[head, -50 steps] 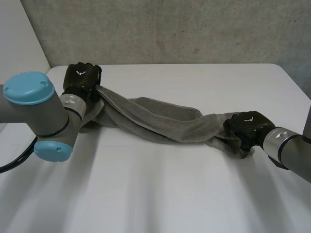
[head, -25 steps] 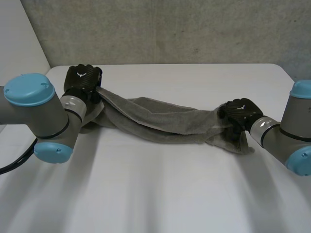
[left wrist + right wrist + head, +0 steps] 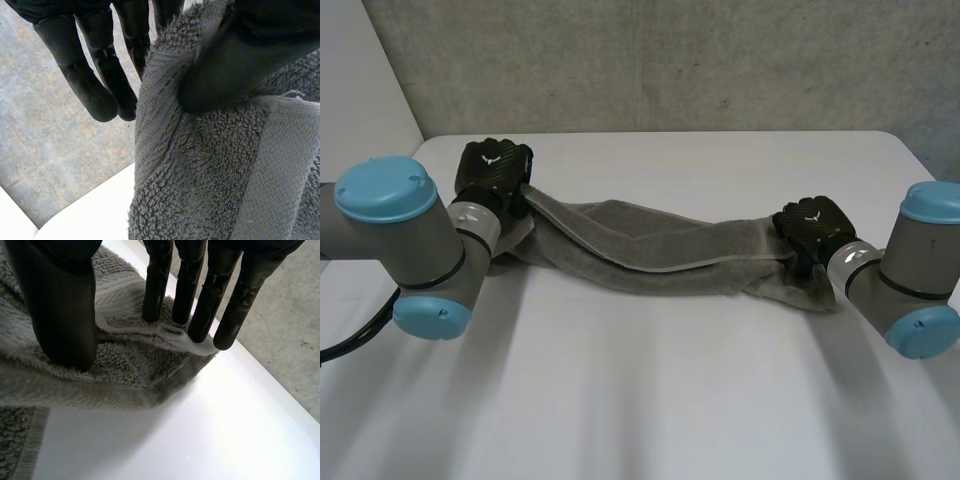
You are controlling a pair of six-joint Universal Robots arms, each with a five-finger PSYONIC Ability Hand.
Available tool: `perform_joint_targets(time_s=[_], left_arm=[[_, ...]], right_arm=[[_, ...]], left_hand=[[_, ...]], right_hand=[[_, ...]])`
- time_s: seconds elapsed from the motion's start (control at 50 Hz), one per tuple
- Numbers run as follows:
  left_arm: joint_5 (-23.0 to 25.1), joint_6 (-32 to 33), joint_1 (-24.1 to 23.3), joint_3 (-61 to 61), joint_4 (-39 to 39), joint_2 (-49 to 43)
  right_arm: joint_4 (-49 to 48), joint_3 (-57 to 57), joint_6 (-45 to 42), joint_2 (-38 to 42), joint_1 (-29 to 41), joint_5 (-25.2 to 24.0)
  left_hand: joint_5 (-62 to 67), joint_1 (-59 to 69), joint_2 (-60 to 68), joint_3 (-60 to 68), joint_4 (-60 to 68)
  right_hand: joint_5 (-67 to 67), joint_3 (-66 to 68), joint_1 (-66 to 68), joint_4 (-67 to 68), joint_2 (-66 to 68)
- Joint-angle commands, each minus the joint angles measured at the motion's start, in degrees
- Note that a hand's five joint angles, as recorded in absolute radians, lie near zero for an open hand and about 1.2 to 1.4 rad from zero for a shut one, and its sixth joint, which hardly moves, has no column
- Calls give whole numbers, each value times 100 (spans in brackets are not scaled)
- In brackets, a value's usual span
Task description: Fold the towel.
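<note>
Grey terry cloth, the towel [image 3: 660, 255], is stretched as a bunched, rope-like band across the white table [image 3: 650, 400], from the far left part to the right side. Its middle appears to rest on the surface.

One end is held by the left robot hand [image 3: 492, 170]. In the left wrist view the cloth is pressed by the thumb [image 3: 240, 55] against the hand, while the other fingers [image 3: 100, 85] are left straight and free beside it.

The opposite end is being reached for by the open right robot hand [image 3: 810, 228]. There a gathered fold lies under the thumb [image 3: 65, 305], and the hem is met by the nearly straight fingertips [image 3: 200, 335], but the cloth is not yet pinched.

The step in hand is judged to be the grasping of the towel's edge by the open right hand while the left holds its end. No flat fold has been made, since the cloth is twisted and doubled along its length.

The next move is likely to call for the band to be opened out flat, or for one end to be carried over to the other. For that, the right hand would first have to be closed on the cloth and the two arms moved together, so that no corner is dropped.

The left arm is reached forward with the back of its hand turned upward. The right arm is bent in from the side, its hand set low over the table.
</note>
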Motion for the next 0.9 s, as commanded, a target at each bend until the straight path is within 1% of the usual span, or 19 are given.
perform_joint_targets(time_s=[0.02, 0.08, 0.18, 0.22, 0.24, 0.28, 0.4, 0.46, 0.56, 0.64, 0.68, 0.7, 0.74, 0.76, 0.78, 0.82, 0.86, 0.88, 0.9], left_arm=[[3, 0, -1, 0, 2, -38], [12, 0, -1, 0, 10, -38], [12, 0, -1, 0, 10, -82], [12, 0, -1, 0, 10, -82], [12, 0, -1, 0, 10, -82], [12, 0, -1, 0, 10, -82], [29, 0, -1, 35, 10, -12], [38, 17, 8, 114, 10, 85], [257, 26, 43, 578, 81, 383], [486, 26, 43, 1072, 301, 340], [583, -52, 34, 1440, 868, 331], [583, -53, 34, 1442, 872, 331], [592, -88, 17, 1468, 1903, 427], [592, -88, 17, 1468, 1909, 428], [566, -158, 17, 1477, 2440, 515], [548, -246, 17, 1442, 2779, 621], [583, -413, 34, 1285, 2500, 752], [583, -413, 34, 1283, 2498, 753], [609, -474, 52, 1135, 2185, 770]], right_arm=[[-191, -80, -144, 201, 0, 69], [-191, -168, -161, 306, 18, 148], [-199, -256, -188, 359, 27, 175], [-208, -378, -179, 359, 62, 175], [-208, -379, -179, 359, 62, 175], [-217, -492, -162, 359, 114, 175], [-314, -634, -82, 227, 141, 236], [-375, -704, 14, -98, 141, 298], [-489, -896, 663, -1229, 106, 254], [-964, -1196, 1087, -1381, 44, 271], [-1951, -1144, 1463, -1495, 62, 306], [-1957, -1143, 1465, -1495, 62, 306], [-3165, -907, 1718, -1705, 71, 429], [-3170, -906, 1719, -1706, 71, 429], [-3414, -793, 1780, -1863, 79, 516], [-3276, -765, 1772, -1996, 88, 517], [-2437, -757, 1816, -2093, 53, 291], [-2432, -757, 1816, -2093, 53, 289], [-1901, -713, 1825, -2093, 44, 28]], left_hand=[[-1444, -278, -663, -856, -734], [-1444, -278, -663, -856, -734], [-1444, -278, -663, -856, -734], [-1444, -278, -663, -856, -734], [-1444, -278, -663, -856, -734], [-1444, -278, -663, -856, -734], [-1444, -278, -663, -856, -734], [-1444, -278, -663, -856, -734], [-1444, -278, -663, -856, -734], [-1444, -278, -663, -856, -734], [-1444, -278, -663, -856, -734], [-1444, -278, -663, -856, -734], [-1444, -278, -663, -856, -734], [-1444, -278, -663, -856, -734], [-1444, -278, -663, -856, -734], [-1444, -278, -663, -856, -734], [-1444, -278, -663, -856, -734], [-1444, -278, -663, -856, -734], [-1444, -278, -663, -856, -734]], right_hand=[[65, 110, 97, 104, 178], [115, 160, 148, 155, 228], [1579, 1623, 1611, 1618, 1692], [2666, 2711, 2698, 2705, 2779], [2672, 2717, 2704, 2711, 2785], [4178, 4222, 4210, 4217, 4291], [4332, 4376, 4364, 4371, 4444], [4332, 4376, 4364, 4371, 4444], [4332, 4376, 4364, 4371, 4444], [4332, 4376, 4364, 4371, 4444], [4332, 4376, 4364, 4371, 4444], [4332, 4376, 4364, 4371, 4444], [4332, 4376, 4364, 4371, 4444], [4332, 4376, 4364, 4371, 4444], [4332, 4376, 4364, 4371, 4444], [4332, 4376, 4364, 4371, 4444], [4332, 4376, 4364, 4371, 4444], [4332, 4376, 4364, 4371, 4444], [4332, 4376, 4364, 4371, 4444]])
